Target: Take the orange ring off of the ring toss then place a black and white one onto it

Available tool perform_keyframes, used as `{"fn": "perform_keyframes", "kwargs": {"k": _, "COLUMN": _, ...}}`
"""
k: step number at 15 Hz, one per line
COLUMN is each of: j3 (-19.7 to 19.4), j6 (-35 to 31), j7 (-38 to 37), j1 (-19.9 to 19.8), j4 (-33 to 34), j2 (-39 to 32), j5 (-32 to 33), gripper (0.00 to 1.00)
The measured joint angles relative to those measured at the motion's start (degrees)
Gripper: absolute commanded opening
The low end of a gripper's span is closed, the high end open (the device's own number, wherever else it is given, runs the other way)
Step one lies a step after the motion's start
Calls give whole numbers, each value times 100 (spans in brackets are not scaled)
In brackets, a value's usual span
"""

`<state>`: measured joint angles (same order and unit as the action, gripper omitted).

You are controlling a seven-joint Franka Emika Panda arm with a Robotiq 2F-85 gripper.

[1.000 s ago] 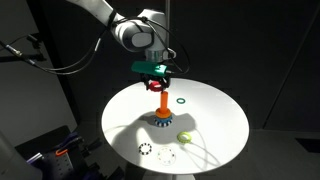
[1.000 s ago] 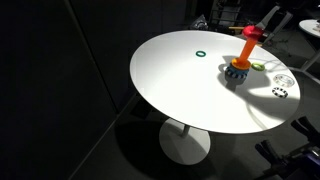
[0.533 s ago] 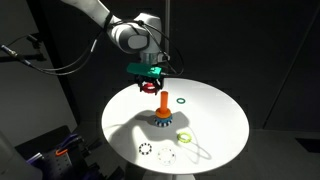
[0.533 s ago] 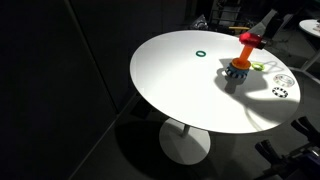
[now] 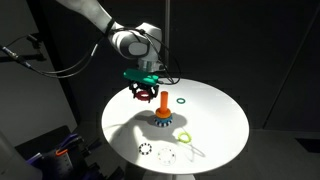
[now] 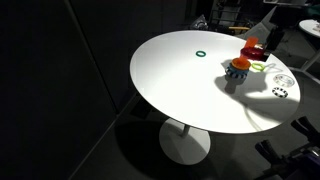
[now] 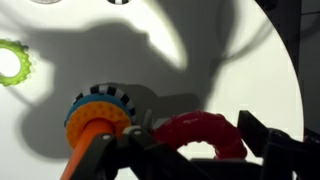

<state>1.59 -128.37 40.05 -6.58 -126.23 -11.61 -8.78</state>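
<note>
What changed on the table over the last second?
The gripper, holding the orange ring, carried it away from the top of the ring toss and off to its side. The ring toss, green ring, yellow ring and black and white ring stayed put.

We see a round white table [image 5: 215, 115] standing on a white pedestal foot [image 6: 185, 142], with darkness all round it. A small green ring [image 5: 180, 99] lies flat and alone on the table, nearer its rim than its middle. A yellow toothed ring [image 7: 12, 62] lies near the table's middle. A pale clear ring [image 5: 166, 155] lies toward the table's opposite rim.
</note>
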Motion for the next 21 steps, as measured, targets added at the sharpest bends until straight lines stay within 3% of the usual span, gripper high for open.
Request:
{"fn": "perform_keyframes", "kwargs": {"k": 6, "j3": -40, "j6": 43, "j7": 0, "j1": 0, "j4": -36, "j2": -368, "j5": 54, "gripper": 59}}
{"fn": "perform_keyframes", "kwargs": {"k": 14, "j3": -40, "j6": -968, "j7": -171, "j1": 49, "j4": -458, "j2": -738, "j5": 516, "gripper": 59}}
{"fn": "perform_keyframes", "kwargs": {"k": 16, "j3": -39, "j6": -1067, "j7": -283, "j1": 64, "j4": -492, "j2": -850, "j5": 653, "gripper": 96}}
{"fn": "perform_keyframes", "kwargs": {"k": 21, "j3": -47, "j6": -1076, "j7": -544, "j1": 62, "j4": -494, "j2": -963, "j5": 862, "gripper": 100}}
